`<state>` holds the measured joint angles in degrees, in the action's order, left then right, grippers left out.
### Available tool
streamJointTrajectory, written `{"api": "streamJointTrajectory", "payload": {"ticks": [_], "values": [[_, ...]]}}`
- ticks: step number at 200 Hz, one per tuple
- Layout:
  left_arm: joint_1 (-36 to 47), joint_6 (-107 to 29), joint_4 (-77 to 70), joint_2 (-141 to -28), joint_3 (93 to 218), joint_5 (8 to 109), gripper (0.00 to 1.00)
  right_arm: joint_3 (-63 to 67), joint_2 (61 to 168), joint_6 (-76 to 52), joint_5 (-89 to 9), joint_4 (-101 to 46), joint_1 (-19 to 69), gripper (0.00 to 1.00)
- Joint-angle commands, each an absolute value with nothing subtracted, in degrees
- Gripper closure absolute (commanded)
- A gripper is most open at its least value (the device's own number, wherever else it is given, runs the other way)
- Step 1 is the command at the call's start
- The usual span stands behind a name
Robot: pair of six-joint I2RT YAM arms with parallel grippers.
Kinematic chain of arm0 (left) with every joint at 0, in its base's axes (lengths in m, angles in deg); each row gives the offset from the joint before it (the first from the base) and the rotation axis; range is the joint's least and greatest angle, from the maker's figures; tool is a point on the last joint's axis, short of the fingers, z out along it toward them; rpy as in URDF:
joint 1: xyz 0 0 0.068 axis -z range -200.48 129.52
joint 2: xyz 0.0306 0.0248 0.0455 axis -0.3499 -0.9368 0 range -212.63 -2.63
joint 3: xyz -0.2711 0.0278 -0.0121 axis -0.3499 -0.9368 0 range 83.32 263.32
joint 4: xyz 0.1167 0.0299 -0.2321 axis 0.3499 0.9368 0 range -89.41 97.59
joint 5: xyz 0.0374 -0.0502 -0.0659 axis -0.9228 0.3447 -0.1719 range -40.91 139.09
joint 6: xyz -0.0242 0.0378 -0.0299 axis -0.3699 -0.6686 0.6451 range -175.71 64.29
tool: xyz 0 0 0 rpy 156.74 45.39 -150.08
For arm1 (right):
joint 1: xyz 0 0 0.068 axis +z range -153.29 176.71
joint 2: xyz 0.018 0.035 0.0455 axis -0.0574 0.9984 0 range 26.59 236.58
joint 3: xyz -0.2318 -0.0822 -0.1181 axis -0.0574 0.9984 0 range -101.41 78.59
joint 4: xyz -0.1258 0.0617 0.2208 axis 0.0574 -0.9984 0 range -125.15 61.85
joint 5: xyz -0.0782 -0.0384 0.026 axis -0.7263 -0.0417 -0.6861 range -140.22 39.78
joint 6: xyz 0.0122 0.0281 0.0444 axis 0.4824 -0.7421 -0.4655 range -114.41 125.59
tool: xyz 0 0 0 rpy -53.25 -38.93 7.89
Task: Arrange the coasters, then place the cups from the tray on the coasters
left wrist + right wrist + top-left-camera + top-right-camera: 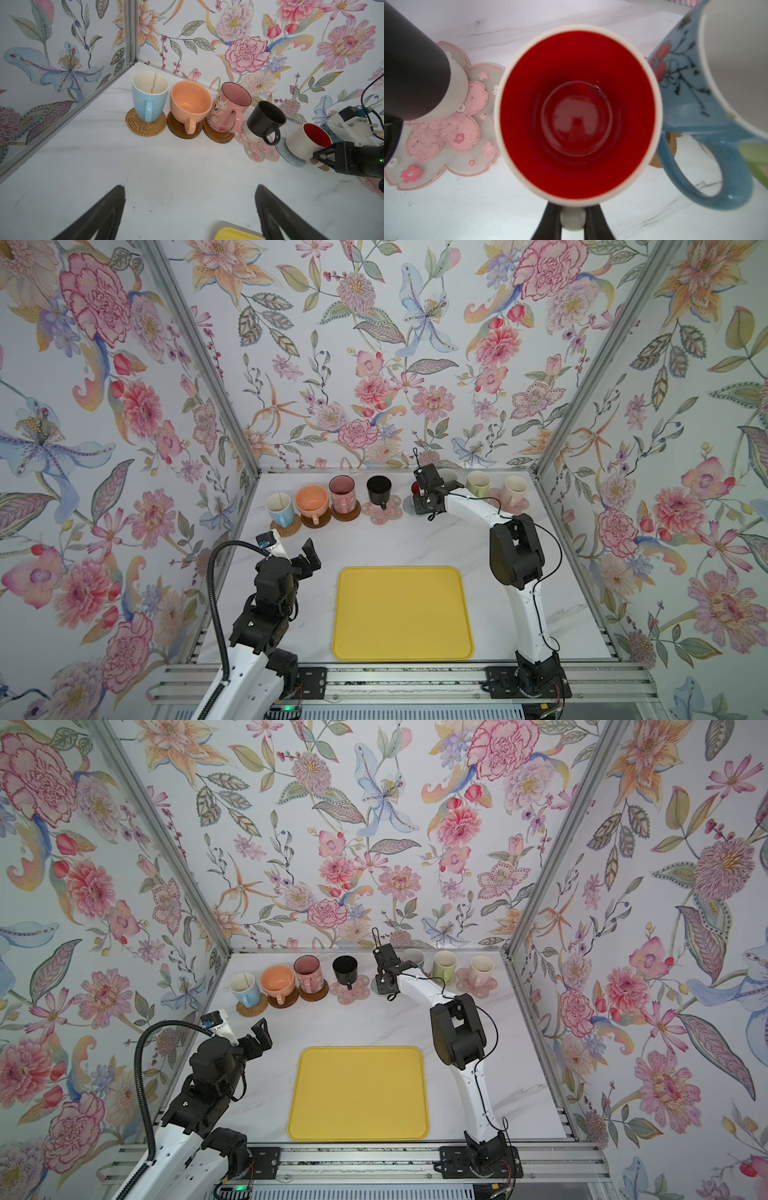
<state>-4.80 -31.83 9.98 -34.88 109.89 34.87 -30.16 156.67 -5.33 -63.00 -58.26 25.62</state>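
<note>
The yellow tray [401,614] lies bare at the front. Along the back wall stands a row of cups on coasters. A blue cup [149,97] is on the rattan coaster [145,124], the peach cup [188,104] and pink cup [228,108] on dark brown discs, and the black cup [264,118] on a pink flower coaster [446,133]. The red-inside white cup [577,112] sits on the grey coaster [288,153], with my right gripper [572,220] shut on its handle. My left gripper [190,187] hangs open and holds nothing, left of the tray.
Right of the red-inside cup stand a blue flowered cup [685,83], a green cup [478,483] and a white cup [514,489] on a pink flower coaster [509,502]. Flowered walls close the table on three sides. A metal rail runs along the front.
</note>
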Motion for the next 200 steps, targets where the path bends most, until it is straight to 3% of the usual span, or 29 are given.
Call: {"api": "streamJointTrajectory", "payload": {"ticks": [1, 53, 63, 71, 113, 131, 173, 187, 200], "values": [[-5.4, -32.1, 9.8, -35.2, 109.9, 33.4, 0.01, -32.8, 157.3, -5.7, -61.5, -54.3, 25.6, 1.00], [-5.4, -32.2, 9.7, -35.1, 109.8, 33.1, 0.01, -34.2, 158.6, -6.4, -59.1, -54.2, 25.7, 1.00], [-5.4, -32.2, 9.7, -35.1, 109.9, 33.0, 0.01, -34.2, 158.5, -6.5, -59.0, -54.2, 25.7, 0.96], [-5.4, -32.3, 9.7, -35.1, 109.9, 33.0, 0.01, -34.0, 158.2, -6.6, -59.1, -54.3, 25.7, 0.87], [-5.5, -32.7, 8.2, -35.1, 109.2, 31.3, 0.01, -32.1, 151.9, -6.5, -62.2, -54.4, 25.8, 0.21], [-5.5, -34.6, 5.2, -35.2, 108.5, 29.4, 0.01, -28.3, 145.7, -6.6, -65.0, -53.7, 25.8, 0.01], [-5.5, -43.1, -14.4, -36.5, 99.5, 17.8, 0.01, 2.4, 119.6, -5.1, -77.9, -37.4, 24.8, 0.01], [-5.7, -47.1, -26.3, -37.6, 92.9, 14.5, 0.01, 17.2, 110.0, -1.1, -84.6, -26.9, 23.2, 0.01], [-6.4, -51.3, -39.9, -40.1, 87.0, 14.1, 0.01, 31.2, 102.2, 1.7, -84.2, -16.4, 19.3, 0.01]]}}
